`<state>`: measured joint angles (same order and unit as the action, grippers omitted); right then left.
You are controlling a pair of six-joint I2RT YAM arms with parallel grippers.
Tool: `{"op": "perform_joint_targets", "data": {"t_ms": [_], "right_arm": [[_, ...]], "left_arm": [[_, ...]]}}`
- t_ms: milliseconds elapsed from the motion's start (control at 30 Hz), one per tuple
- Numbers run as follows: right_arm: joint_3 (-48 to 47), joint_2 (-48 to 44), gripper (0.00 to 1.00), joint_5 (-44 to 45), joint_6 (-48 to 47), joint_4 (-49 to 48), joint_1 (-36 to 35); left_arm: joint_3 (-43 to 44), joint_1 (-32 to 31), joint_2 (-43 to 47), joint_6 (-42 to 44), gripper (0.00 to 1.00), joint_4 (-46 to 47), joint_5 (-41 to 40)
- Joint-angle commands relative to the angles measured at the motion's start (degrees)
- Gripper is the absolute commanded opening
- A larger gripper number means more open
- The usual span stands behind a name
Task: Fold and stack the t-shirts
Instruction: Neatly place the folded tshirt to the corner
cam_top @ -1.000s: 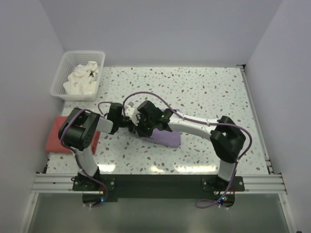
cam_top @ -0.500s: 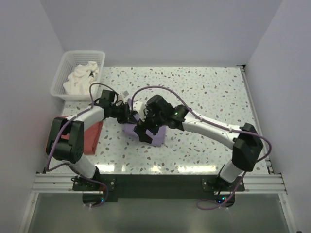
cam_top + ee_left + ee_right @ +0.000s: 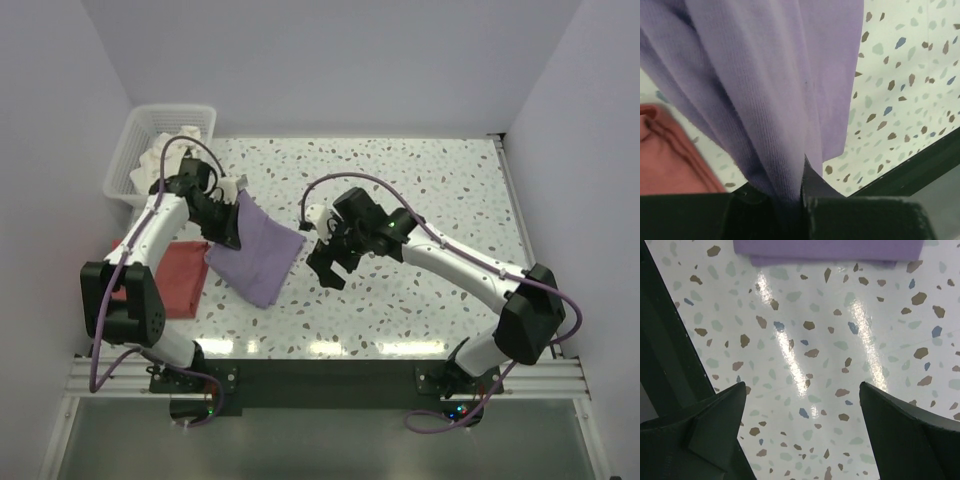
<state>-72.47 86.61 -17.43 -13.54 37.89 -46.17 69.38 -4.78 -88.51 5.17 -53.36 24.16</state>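
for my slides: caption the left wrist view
Left gripper pinching the lilac t-shirt over the speckled table, coral t-shirt alongside

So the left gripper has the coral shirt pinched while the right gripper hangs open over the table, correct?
No. The left gripper is shut on the purple shirt, as the left wrist view shows; the coral shirt lies unheld. The right gripper does hang open over the table.

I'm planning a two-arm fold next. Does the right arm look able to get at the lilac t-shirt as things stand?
Probably yes: the right gripper is open beside the lilac t-shirt, with only bare table between them. The left gripper grips the shirt's opposite edge.
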Motion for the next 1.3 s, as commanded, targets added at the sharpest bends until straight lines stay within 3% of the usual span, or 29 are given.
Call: {"op": "perform_joint_targets", "data": {"t_ms": [0, 200, 400, 533, 867, 1267], "right_arm": [[0.8, -2.1, 0.99, 2.0, -2.1, 2.2, -0.2], [1.0, -2.4, 0.99, 3.7, -3.7, 3.3, -0.1], [1.7, -2.5, 0.99, 4.2, -4.5, 3.9, -0.1], [2.5, -2.0, 0.99, 3.7, -4.5, 3.7, -0.1], [1.7, -0.5, 0.99, 4.1, -5.5, 4.3, -0.1], [2.2, -0.5, 0.99, 4.3, -6.0, 4.5, -0.1]], "left_arm": [[4.4, 2.5, 2.6, 9.8, 0.00, -8.0, -2.3], [4.7, 4.8, 6.1, 15.4, 0.00, -11.5, -5.6], [4.0, 13.7, 8.7, 23.1, 0.00, -17.4, -1.2], [5.5, 15.1, 12.0, 26.9, 0.00, -19.1, -0.9], [9.0, 17.1, 16.2, 27.5, 0.00, -22.0, 2.6], [10.3, 20.2, 17.9, 27.3, 0.00, -22.1, 0.8]]}}
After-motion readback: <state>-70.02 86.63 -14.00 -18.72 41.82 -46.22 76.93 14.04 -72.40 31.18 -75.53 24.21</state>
